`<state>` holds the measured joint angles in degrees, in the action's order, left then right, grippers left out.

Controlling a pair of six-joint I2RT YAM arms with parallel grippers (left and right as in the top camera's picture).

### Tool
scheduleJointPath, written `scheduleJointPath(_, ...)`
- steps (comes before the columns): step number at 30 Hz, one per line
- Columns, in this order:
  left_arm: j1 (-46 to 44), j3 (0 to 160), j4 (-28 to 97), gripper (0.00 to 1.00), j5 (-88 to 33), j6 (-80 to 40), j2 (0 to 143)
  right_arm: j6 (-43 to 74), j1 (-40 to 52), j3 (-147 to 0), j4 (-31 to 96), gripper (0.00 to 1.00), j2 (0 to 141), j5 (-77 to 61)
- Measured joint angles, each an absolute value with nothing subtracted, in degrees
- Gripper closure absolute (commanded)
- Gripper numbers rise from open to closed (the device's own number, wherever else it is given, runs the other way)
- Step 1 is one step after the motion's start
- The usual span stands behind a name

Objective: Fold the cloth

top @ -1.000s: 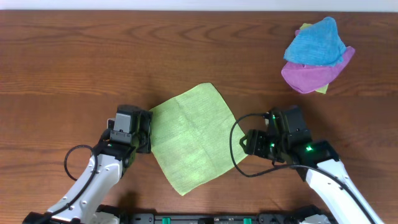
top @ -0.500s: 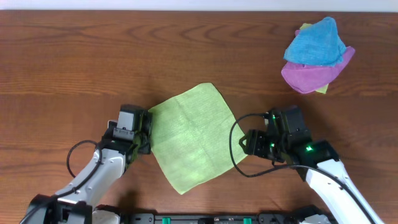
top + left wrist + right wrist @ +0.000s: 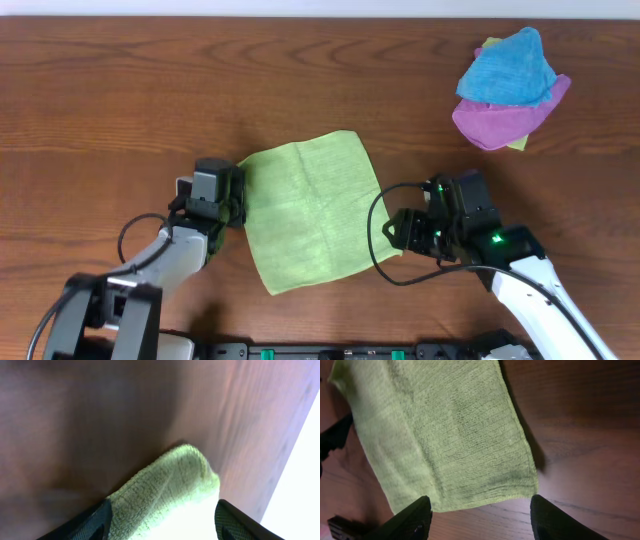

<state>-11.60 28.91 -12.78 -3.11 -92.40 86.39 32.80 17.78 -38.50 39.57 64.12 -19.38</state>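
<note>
A: Cloth (image 3: 305, 212), how does it look?
B: Lime-green, roughly square, flat in one layer on the worktop (image 3: 120, 90). Sits mid-frame, skewed a bit. Faint crease lines cross it. The weave reads clear in the right wrist view.
A: Anything else around?
B: Blue cloth (image 3: 508, 68) heaped on a purple cloth (image 3: 500, 120), well apart at the cloth's 2 o'clock. A yellow-green sliver pokes out under that heap, can't tell what it is.
A: Hidden or cut off?
B: Overhead, the cloth's 9 o'clock edge meets the left gripper (image 3: 236, 195) and the contact is hard to make out. The left wrist view is blurry and shows one rounded corner only, the rest cut by the bottom edge. The right wrist view cuts the cloth at the top. Both arms leave the frame at 6 o'clock.
A: Left arm pose?
B: Low, reaching in from 7 o'clock. Jaws spread, cloth corner lying between the left fingers (image 3: 97, 519). Can't tell if they touch it.
A: Right arm?
B: Comes in from 5 o'clock, with the right gripper (image 3: 397, 232) at the cloth's 4 o'clock corner. Jaws spread wide, that corner below the right fingers (image 3: 555, 516), not pinched. A black cable (image 3: 374, 240) loops at the cloth's 3 o'clock edge.
</note>
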Motion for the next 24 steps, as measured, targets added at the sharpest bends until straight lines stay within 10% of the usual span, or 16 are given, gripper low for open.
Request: scheduleJointPath(24,-1.6,59.5,-17.7,0.13,-10.8,-74.2,112.5,36.0,17.8,-38.5,32.1,0.34,64.1,-20.8)
